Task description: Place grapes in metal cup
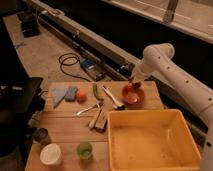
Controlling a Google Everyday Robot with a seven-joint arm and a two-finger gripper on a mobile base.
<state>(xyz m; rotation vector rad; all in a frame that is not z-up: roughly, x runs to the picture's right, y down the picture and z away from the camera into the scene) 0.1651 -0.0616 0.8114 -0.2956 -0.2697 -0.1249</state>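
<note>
Cups line the near-left of the wooden table (65, 127): white cup (50, 154) at the front, green cup (84, 149) just to its right, and the metal cup (41, 135) a little further back at the left edge, upright, dark inside, nothing visible in it. Yellow tub (152, 142) takes the near-right corner. Mid-table: wooden blocks (98, 120) and a metal spoon (87, 109). Back row, left to right: blue cloth (59, 96), blue sponge (71, 92), orange fruit (81, 97), green vegetable (95, 91), white utensil (114, 98), then the red bowl (133, 96) at back right. Gripper (135, 84) hangs right over that bowl, the white arm coming in from the right. Grapes: a dark cluster at the fingertips, above the bowl. The gripper is clenched on something, most likely the grapes. Beyond the table: coiled black cable (70, 62) and a blue box (90, 66) on the floor, with a long rail (100, 40) running diagonally behind. Step in hand looks like the pick at the bowl; nothing is placed yet. The cluster is already lifted clear of the bowl rim. Next comes a long diagonal carry to the near-left, high enough to clear the utensils and blocks. The target mouth is narrow and the other two cups sit near it, so centre over the grey one and go low before letting go.
</note>
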